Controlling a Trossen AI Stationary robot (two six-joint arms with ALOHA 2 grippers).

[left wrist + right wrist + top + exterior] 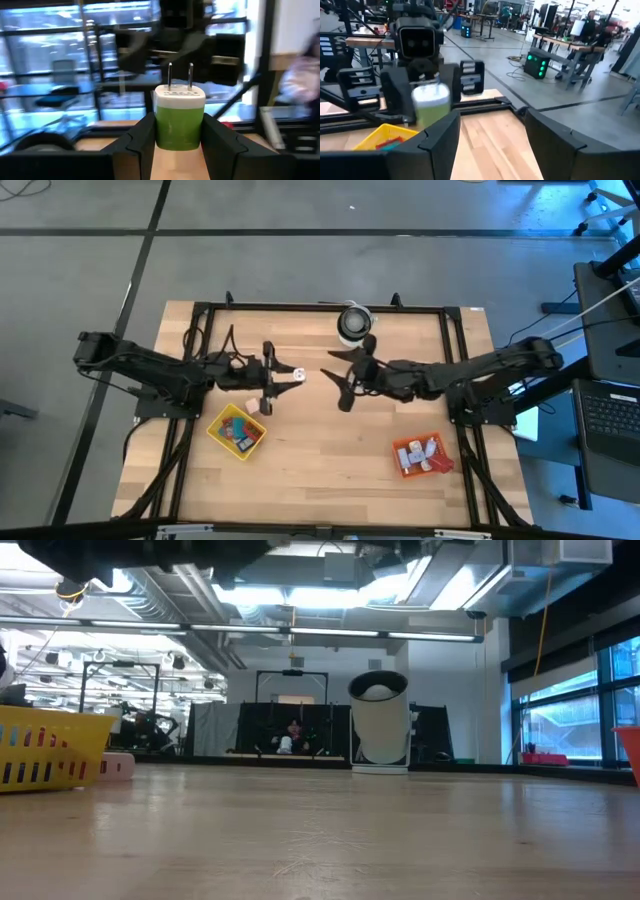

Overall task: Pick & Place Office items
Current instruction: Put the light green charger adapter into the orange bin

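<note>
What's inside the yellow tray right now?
The yellow tray holds a few small pieces, blue and red among them. How many, and whether others lie under them, cannot be seen.

Green plug adapter (180, 122): white top face, two metal prongs pointing up, held off the table between the left gripper (179, 142) fingers. Small pieces, blue and red among them, lie in the yellow tray (222, 421). White and red pieces lie in the orange tray (404, 462).
</note>
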